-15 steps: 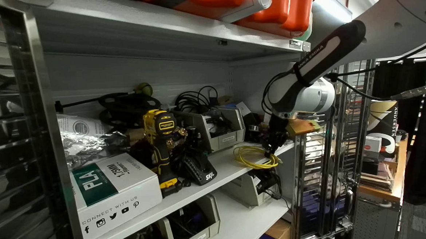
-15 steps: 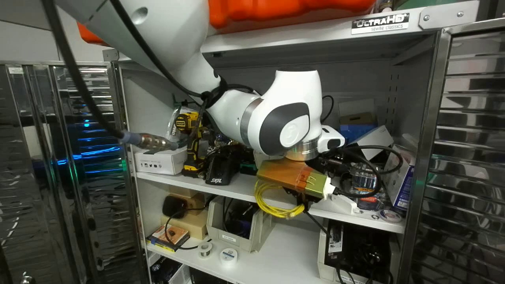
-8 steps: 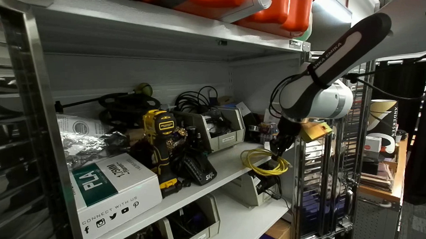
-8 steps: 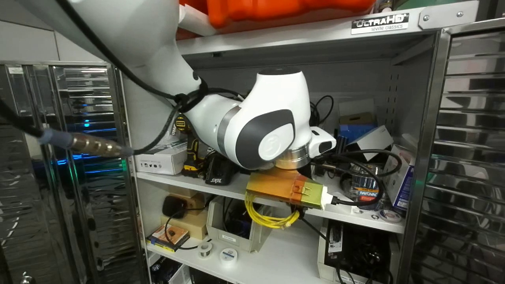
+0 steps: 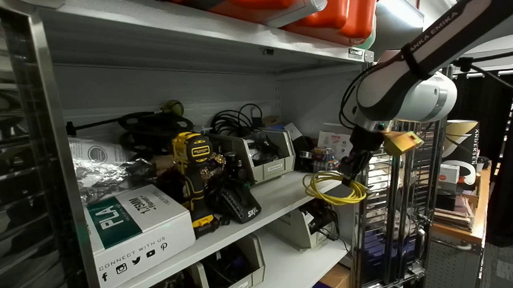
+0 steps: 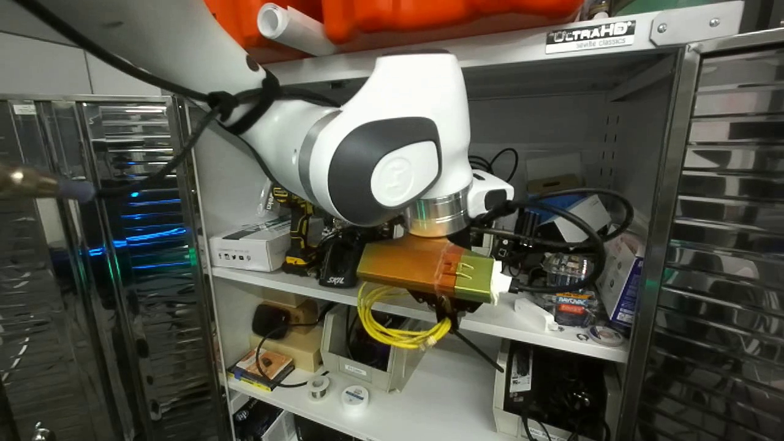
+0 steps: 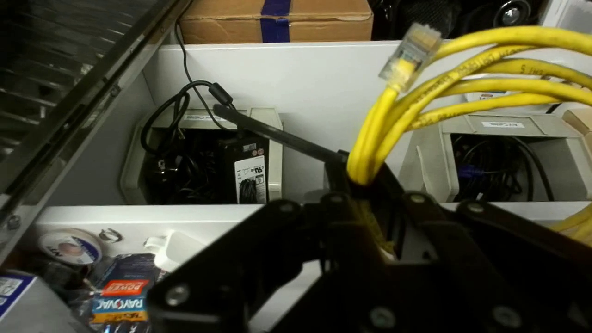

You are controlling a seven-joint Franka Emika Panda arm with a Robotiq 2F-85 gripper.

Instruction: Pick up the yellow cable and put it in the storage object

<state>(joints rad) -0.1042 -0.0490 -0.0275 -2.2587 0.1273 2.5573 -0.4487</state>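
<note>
The yellow cable is a loose coil that shows in both exterior views (image 5: 335, 199) (image 6: 393, 335) and in the wrist view (image 7: 370, 148), where a clear plug stands at its end. My gripper (image 5: 349, 181) is shut on one side of the coil, and the rest hangs in front of the shelf edge. The fingertips show in the wrist view (image 7: 363, 184) too. Three pale open bins show: one on the upper shelf (image 5: 275, 169) and two on the lower shelf, one below the cable (image 6: 392, 381) (image 7: 430, 171) and one by the side wall (image 6: 503, 422) (image 7: 276, 171). I cannot tell which is the storage object.
A yellow-and-black power tool (image 5: 195, 182), a black charger (image 5: 242, 204) and a green-and-white box (image 5: 147, 237) stand on the upper shelf. Two spools (image 6: 355, 398) sit on the lower shelf. A black strip (image 7: 277, 134) sticks out beside the fingertips. A mesh door (image 7: 60, 92) stands beside the shelf.
My gripper has moved out from the upper shelf, away from the cabinet, with the yellow cable in it. It dipped a little, then rose. The bins have not moved.
</note>
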